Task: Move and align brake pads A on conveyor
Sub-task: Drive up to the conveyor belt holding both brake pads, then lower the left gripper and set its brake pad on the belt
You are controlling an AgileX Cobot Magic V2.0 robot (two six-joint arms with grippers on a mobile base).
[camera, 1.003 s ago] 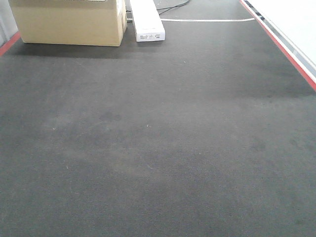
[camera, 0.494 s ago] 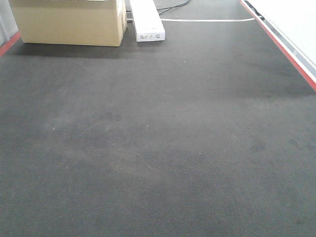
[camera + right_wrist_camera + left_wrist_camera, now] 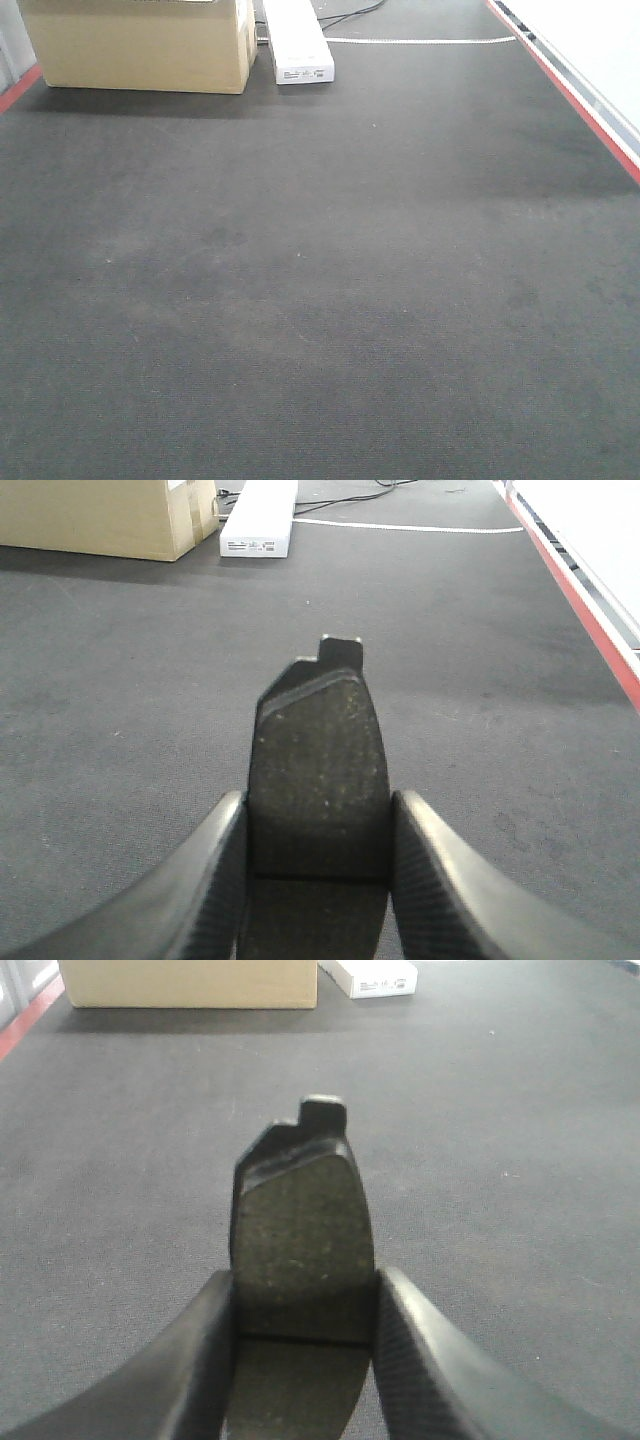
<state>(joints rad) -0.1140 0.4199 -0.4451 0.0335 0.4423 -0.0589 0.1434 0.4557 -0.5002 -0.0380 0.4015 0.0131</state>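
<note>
Matte, felt-like charcoal conveyor (image 3: 320,300) edged by a red strip (image 3: 590,105), with the left claw (image 3: 305,1295) and right claw (image 3: 318,815) out over it.

Each claw is clenched on one pad, its ribbed black fingers (image 3: 200,1360) pinching the long sides near the thin cross groove. The first brake pad (image 3: 300,1230) and the second brake pad (image 3: 318,740) are oblong, with a grainy grey-brown face upward and a darker backing plate ending in a small square tab. At the belt's far end stands a tan cardboard box (image 3: 140,45), with a long white box (image 3: 297,40) just beside it.
</note>
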